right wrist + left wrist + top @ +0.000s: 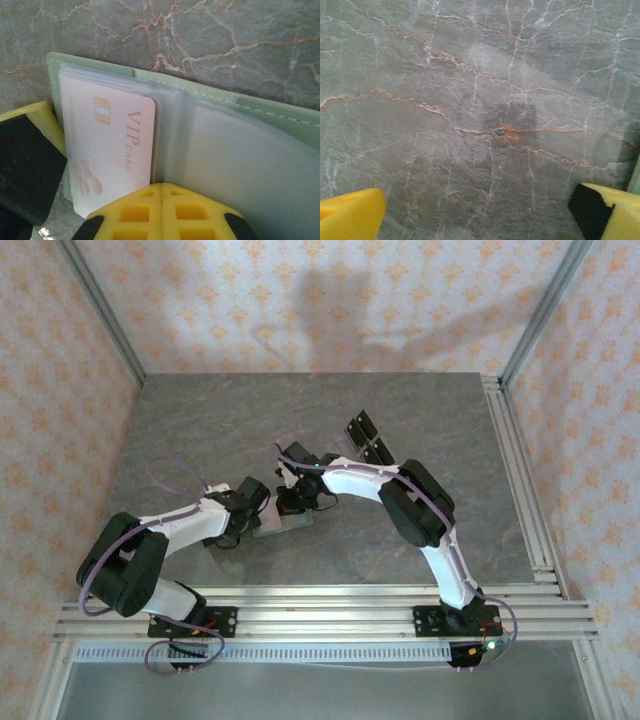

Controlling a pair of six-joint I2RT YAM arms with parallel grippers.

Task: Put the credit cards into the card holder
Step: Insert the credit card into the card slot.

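Loading step: a credit card [112,145] is being seated in the left clear sleeve [167,130] of the card holder [290,125], and is judged nearly home; the holder is lying open on the desk [470,100]
Right pincer [161,205]: being held at the card's near edge; it is closed
Left pincer [477,212]: being held open over bare desk, with nothing between its fingertips
Next move: a short push along the sleeve is being called for, with the holder being steadied against sliding
Right wrist view: the sleeve, the chip and the "VIP CARD" print are being shown close up
Top view: the left arm [185,523] and the right arm [360,480] are being shown meeting mid-desk; the card's print is not being resolved there
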